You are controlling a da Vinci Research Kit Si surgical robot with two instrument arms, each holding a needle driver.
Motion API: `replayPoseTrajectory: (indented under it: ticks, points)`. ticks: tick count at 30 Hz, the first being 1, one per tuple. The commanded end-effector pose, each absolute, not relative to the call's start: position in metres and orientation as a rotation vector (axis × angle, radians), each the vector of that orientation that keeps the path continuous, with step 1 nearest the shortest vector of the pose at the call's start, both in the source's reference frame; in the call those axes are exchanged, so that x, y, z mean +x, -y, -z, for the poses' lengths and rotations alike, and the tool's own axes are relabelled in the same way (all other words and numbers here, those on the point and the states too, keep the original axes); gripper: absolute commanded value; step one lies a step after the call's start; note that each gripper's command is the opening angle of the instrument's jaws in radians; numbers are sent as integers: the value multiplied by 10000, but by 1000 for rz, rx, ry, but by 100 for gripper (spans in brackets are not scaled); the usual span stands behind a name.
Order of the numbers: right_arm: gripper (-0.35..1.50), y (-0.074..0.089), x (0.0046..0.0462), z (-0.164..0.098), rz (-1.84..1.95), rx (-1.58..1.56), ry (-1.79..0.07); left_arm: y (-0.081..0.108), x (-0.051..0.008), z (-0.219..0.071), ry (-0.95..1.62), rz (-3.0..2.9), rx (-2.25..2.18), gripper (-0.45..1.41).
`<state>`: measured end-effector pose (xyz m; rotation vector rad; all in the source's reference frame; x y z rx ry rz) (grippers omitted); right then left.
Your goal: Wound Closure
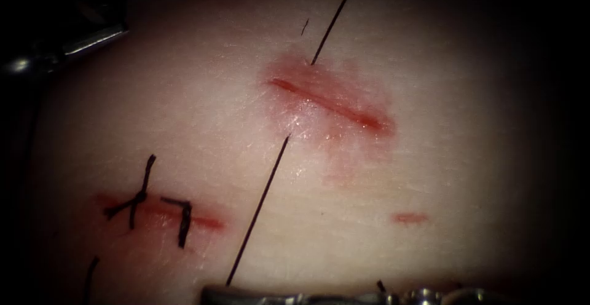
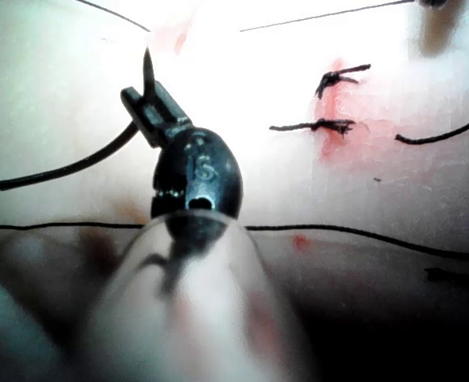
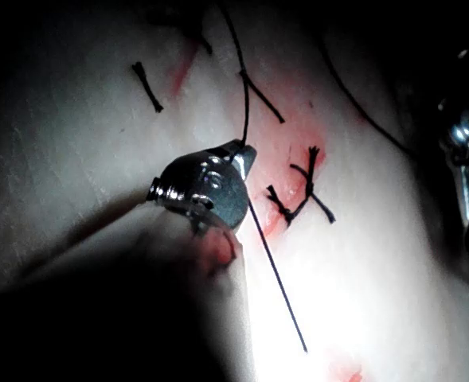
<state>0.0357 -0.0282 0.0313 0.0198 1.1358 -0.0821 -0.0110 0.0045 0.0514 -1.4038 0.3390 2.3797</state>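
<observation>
- Here, the left tool [image 2: 141,102] lies off to the left of the open cut [image 1: 332,103], well apart from it at the edge of the endoscope view; its shaft points along the tissue [image 1: 461,157].
- Its fingers are pressed together on the needle [image 2: 67,169], gripped close to the pointed end. The short tip stands up past the fingers and the rest of the curve sweeps away to where the thread joins.
- The needle is clear of the tissue.
- The right tool [image 3: 244,153] lies low along the near edge of the endoscope view, tip toward the left, its fingers clamped on the thread [image 1: 261,203].
- The thread runs straight from that tool to the tissue just below the cut's left end. Another length meets the tissue just above the cut.
- Red fluid [image 1: 295,74] stains the tissue around the cut.
- Dark stitches [image 1: 147,203] cross a second cut further left.
</observation>
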Motion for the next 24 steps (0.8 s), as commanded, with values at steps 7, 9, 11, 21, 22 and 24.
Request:
replayPoseTrajectory:
  ticks: [7, 9, 11, 21, 22, 24]
  points:
    - [80, 271, 370, -306, 41, 7, -1167, -45, -115, -521, -340, -2379, -1405, -45]
    - [111, 258, 363, -308, 8, -31, -1172, -45, -115, -521, -340, -2379, -1405, -45]
    - [122, 247, 354, -309, -13, -48, -1181, -45, -115, -521, -340, -2379, -1405, -45]
    - [110, 209, 306, -311, -76, -96, -1174, -44, -115, -521, -340, -2379, -1404, -45]
    - [106, 205, 302, -313, -76, -103, -1166, -44, -115, -521, -340, -2379, -1404, -45]
    - [100, 200, 297, -320, -79, -105, -1160, -45, -115, -521, -340, -2379, -1404, -45]
